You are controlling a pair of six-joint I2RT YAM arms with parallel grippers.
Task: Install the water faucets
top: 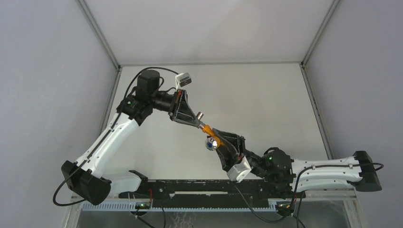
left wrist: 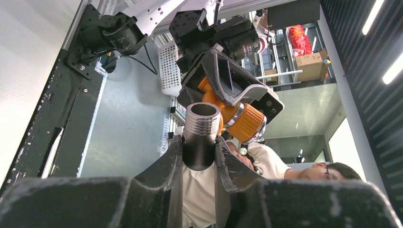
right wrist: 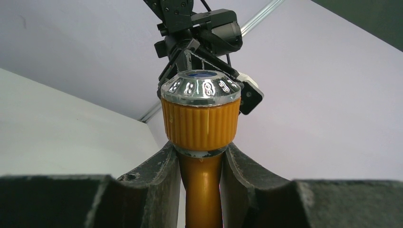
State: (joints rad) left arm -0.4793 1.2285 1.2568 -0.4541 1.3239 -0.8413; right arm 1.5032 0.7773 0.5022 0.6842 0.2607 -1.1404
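Mid-table, a bit right of centre, the two arms met tip to tip over the white table [top: 266, 95].

Left gripper [left wrist: 199, 149]: closed on the grey metal fitting [left wrist: 203, 121]. Fingers [left wrist: 168, 161] pinched its dark lower part. The threaded silvery mouth stuck out past the tips, open end facing sideways across the fingers.

Right gripper [right wrist: 201, 159]: closed on the orange tap body [right wrist: 199, 121]. Fingers sat on the smooth orange stem, just under the ribbed knob. The silvery round cap [right wrist: 201, 88] sat on top of the knob, blue spot in its centre.

From above, the tap ran diagonally between the two tips: far-left end at the left gripper, near-right end in the right one, silvery end facing left. The fitting sat just far of the tap's orange stem.

In the left wrist view the orange body was directly behind the fitting, very close. Couldn't tell whether they touched or whether the threads had engaged.

Both parts were in the grippers, neither lying on the table.

A person [left wrist: 332, 171] in glasses showed low right in the left wrist view.
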